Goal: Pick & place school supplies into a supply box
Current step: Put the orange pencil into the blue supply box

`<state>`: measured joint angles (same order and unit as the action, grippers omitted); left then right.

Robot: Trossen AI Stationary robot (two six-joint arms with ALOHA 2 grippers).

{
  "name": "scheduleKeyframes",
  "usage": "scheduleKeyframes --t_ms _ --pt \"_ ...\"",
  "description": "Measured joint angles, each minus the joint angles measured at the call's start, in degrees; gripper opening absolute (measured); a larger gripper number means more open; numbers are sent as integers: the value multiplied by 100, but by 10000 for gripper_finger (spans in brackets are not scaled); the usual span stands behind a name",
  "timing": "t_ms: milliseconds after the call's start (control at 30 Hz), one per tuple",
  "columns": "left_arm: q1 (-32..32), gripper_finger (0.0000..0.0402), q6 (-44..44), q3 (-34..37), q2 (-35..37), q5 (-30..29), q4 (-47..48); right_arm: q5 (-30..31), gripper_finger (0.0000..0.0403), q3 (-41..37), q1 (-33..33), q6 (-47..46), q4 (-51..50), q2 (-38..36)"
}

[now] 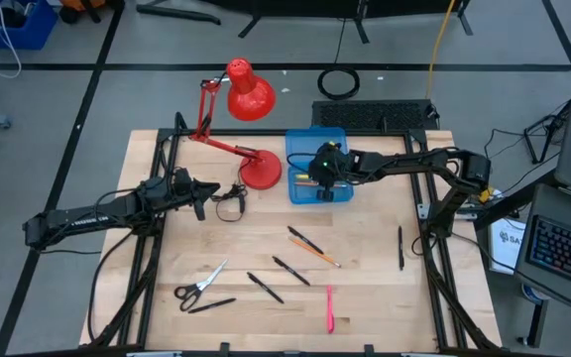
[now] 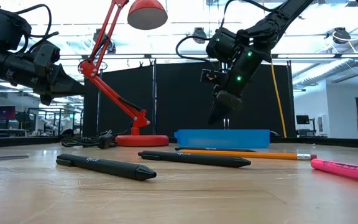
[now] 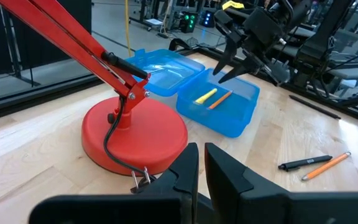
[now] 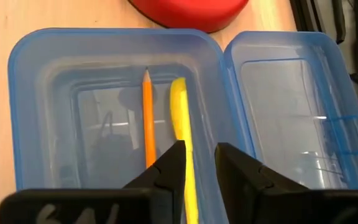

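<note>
1. Right gripper [image 1: 327, 183] is hovering over the blue supply box [image 1: 301, 191], which is sitting open near the table's [image 1: 365, 297] far edge, just beside the red desk lamp's base [image 1: 262, 171].
2. Its jaws are standing narrowly parted with nothing between them; it looks like a release step right after a drop-off.
3. An orange pencil [image 4: 148, 118] and a yellow marker [image 4: 182, 124] are lying side by side inside the box; the hinged lid [image 4: 291, 112] is lying open alongside.
4. Left gripper [image 1: 202, 191] is waiting near the table's left side by the lamp, fingers nearly together, holding nothing.
5. Still out on the table: scissors [image 1: 199, 284] toward the near-left corner, a pink pen [image 1: 329, 308] at the near edge, black pens [image 1: 290, 270] and a second orange pencil [image 1: 315, 253] mid-table, one black pen [image 1: 400, 248] by the right edge.
6. Next move, as I judge it: keep the right gripper over the box, shift it slightly, close its jaws.
</note>
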<state>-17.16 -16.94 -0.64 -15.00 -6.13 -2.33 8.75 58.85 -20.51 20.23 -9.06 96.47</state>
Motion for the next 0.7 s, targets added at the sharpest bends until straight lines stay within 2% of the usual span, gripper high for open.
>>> scheduleKeyframes --t_ms 167,467,700 --pt "-1 31 14 0 1 0 1 0 88 -2 19 -55 103 0" --pt "-1 31 -13 0 1 0 0 9 79 -2 245 -907 669 0" --pt "0 31 -30 0 1 -1 0 9 69 -2 556 -920 967 0"
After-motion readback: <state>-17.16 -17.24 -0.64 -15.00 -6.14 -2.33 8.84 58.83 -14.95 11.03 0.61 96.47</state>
